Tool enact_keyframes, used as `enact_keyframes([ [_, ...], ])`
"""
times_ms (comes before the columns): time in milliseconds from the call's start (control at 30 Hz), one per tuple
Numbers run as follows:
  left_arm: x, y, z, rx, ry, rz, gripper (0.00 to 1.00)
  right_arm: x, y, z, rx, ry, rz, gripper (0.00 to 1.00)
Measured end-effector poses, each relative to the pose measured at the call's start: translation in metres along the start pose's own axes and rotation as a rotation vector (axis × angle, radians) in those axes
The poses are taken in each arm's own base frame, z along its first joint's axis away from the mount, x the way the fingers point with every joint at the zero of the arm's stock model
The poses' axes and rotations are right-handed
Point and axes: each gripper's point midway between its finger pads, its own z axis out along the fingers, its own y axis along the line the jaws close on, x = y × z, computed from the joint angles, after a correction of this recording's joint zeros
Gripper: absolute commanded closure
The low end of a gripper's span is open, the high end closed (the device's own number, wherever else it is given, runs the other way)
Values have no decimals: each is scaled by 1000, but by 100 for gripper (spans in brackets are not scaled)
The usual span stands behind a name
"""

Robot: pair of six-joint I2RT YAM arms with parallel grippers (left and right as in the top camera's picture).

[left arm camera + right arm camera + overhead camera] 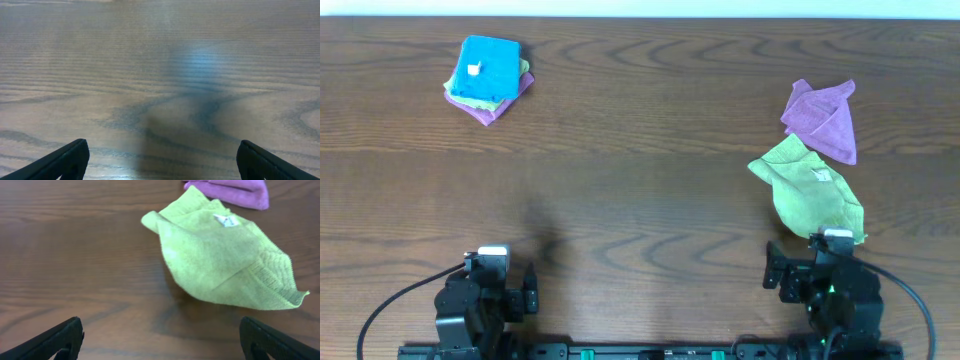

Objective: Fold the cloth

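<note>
The sky-blue cloth [488, 70] with a small white tag lies folded at the far left of the table, on top of a folded lime-green and a purple cloth. My left gripper [490, 262] is open and empty at the near left edge, far from the cloth; in the left wrist view [162, 160] only bare wood lies between its fingers. My right gripper [832, 245] is open and empty at the near right; in the right wrist view [161, 340] its fingers are spread over bare wood, just short of a crumpled lime-green cloth.
A crumpled lime-green cloth [808, 186] [225, 260] lies just beyond my right gripper. A crumpled purple cloth [823, 118] [230, 189] lies behind it at the far right. The table is dark wood [640, 180].
</note>
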Motion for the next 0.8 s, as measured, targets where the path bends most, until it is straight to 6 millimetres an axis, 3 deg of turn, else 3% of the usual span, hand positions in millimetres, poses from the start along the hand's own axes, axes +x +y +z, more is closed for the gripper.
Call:
enact_keyframes([
  [300,0,0,0,0,0,0,5,25,-16,16,57,14,6,1],
  [800,0,0,0,0,0,0,5,39,-11,23,23,52,-18,1],
])
